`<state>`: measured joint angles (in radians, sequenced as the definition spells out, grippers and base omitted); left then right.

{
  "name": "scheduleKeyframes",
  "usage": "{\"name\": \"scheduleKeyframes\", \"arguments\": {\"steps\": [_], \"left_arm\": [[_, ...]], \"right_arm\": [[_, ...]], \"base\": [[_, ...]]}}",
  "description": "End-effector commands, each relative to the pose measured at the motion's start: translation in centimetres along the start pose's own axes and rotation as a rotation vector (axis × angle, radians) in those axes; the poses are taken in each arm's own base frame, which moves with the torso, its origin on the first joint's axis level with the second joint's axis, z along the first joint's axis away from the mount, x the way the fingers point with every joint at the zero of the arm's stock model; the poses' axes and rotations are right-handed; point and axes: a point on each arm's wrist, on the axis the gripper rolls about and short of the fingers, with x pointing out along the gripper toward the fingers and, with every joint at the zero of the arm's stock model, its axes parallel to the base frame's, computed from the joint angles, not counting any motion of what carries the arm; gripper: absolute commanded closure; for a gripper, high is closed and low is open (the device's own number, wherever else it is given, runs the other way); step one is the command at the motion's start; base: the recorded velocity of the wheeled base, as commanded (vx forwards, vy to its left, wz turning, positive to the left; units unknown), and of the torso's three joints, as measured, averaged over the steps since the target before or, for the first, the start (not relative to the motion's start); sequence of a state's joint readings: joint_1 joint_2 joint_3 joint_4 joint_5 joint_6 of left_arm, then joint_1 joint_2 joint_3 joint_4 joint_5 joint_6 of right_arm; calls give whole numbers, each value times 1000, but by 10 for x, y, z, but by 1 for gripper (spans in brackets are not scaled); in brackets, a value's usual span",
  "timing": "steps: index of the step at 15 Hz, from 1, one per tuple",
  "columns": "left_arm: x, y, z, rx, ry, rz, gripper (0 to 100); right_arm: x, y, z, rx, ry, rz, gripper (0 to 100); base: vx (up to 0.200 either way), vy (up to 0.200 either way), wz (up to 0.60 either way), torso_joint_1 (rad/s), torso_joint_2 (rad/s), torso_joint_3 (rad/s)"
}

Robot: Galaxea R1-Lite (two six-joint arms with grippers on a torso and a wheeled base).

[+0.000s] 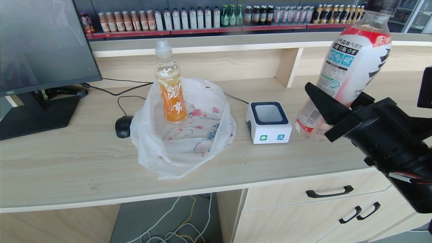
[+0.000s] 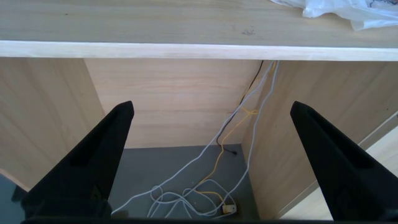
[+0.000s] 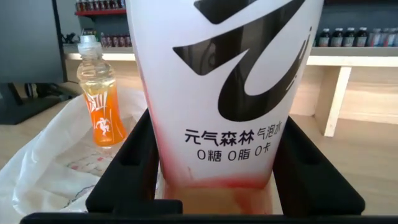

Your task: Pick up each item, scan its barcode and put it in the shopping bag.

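Note:
My right gripper [image 1: 332, 116] is shut on a large white-and-pink drink bottle [image 1: 347, 64], held tilted in the air to the right of the white barcode scanner [image 1: 268, 122]. In the right wrist view the bottle [image 3: 227, 93] stands between the two black fingers [image 3: 127, 165]. An orange drink bottle [image 1: 170, 84] stands upright inside the white shopping bag [image 1: 179, 135] at the counter's middle; the right wrist view shows it [image 3: 99, 99] too. My left gripper [image 2: 211, 155] hangs open higher than the counter top, off its front edge, nothing between its fingers.
A monitor [image 1: 40, 44] on its stand sits at the counter's far left, a black mouse [image 1: 123, 126] beside the bag. A raised wooden ledge runs along the back. Drawers with black handles [image 1: 329, 193] lie under the counter's right half. Cables [image 2: 205, 186] lie on the floor below.

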<state>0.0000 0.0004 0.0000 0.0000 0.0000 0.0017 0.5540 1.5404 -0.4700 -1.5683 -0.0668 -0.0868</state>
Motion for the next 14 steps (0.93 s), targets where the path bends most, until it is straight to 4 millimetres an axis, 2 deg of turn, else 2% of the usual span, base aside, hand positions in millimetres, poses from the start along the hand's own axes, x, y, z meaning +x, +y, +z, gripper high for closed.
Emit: {"name": "scheduleKeyframes", "arguments": {"steps": [1,3,5,14], "left_arm": [[0,0,0,1,0,0,0],[0,0,0,12,1,0,0],[0,0,0,11,1,0,0],[0,0,0,12,1,0,0]], "right_arm": [[2,-9,0,-42,-3,-35,100],[13,-14,8,-49,-53,-65,100],[13,-20,9,-49,-55,-128,100],[-3,-19,9,-49,-28,-123,100]], "base": [[0,0,0,0,0,0],[0,0,0,0,0,0],[0,200,0,0,-5,9],[0,200,0,3,4,2]]}}
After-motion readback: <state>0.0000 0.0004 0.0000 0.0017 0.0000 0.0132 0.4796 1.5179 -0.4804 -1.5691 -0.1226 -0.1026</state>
